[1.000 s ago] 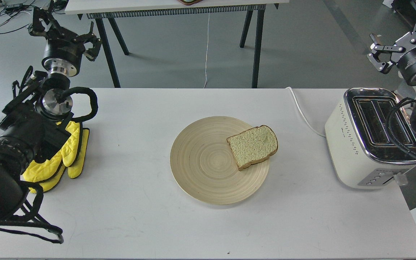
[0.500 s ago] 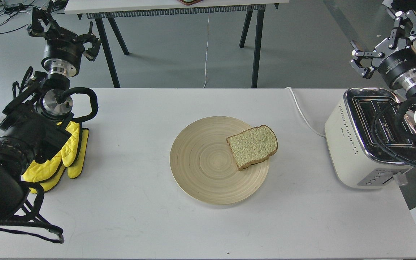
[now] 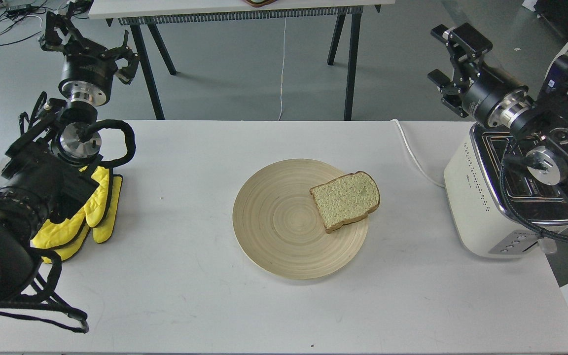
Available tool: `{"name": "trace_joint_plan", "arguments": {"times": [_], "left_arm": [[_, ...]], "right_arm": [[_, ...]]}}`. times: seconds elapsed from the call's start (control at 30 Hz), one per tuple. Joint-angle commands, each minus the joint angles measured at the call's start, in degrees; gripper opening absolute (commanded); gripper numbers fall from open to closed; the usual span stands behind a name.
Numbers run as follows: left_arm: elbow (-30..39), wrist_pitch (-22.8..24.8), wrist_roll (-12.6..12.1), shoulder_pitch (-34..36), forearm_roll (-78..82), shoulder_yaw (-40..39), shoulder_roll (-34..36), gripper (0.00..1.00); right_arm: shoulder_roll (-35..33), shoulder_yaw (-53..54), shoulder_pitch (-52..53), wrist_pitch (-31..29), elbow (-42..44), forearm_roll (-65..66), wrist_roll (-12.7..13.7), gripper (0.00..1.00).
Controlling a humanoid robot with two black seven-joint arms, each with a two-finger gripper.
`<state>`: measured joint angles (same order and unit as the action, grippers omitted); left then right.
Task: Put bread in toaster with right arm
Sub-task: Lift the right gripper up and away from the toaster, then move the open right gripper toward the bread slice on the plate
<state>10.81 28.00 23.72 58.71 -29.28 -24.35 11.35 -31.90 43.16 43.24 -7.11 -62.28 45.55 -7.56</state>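
Observation:
A slice of pale tan bread with a brown crust lies flat on the right side of a round wooden plate at the table's middle. The cream-white toaster with a chrome top stands at the table's right edge, its slots partly hidden by my right arm. My right gripper is open and empty, held in the air above the table's far right, behind the toaster and far from the bread. My left gripper is open and empty, raised beyond the far left corner.
A yellow oven mitt lies at the table's left edge under my left arm. The toaster's white cord runs off the table's far edge. Another table on black legs stands behind.
My right arm has swung left across the toaster, and its gripper has moved from the far right edge to a spot behind the toaster. The bread, plate and left arm have not moved.

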Motion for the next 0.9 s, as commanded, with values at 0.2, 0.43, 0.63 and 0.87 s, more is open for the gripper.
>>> {"name": "trace_joint_plan", "arguments": {"times": [0.2,0.43,0.63,0.87], "left_arm": [[0.0,0.0,0.0,0.1,0.0,0.1,-0.1,1.00],[0.0,0.0,0.0,0.0,0.0,0.1,-0.2,1.00],[0.0,0.0,0.0,0.0,0.1,0.3,-0.2,1.00],[0.0,0.0,0.0,0.0,0.1,0.2,-0.3,1.00]], "right_arm": [[5.0,-14.0,-1.6,4.7,0.7,9.6,-0.4,0.98],[8.3,-21.6,-3.0,7.7,5.8,11.1,-0.2,0.89],[8.3,-26.9,-3.1,11.5,6.3,11.1,-0.1,0.84],[10.8,-28.4,-3.5,11.6,8.8,11.1,0.3,0.73]]}}
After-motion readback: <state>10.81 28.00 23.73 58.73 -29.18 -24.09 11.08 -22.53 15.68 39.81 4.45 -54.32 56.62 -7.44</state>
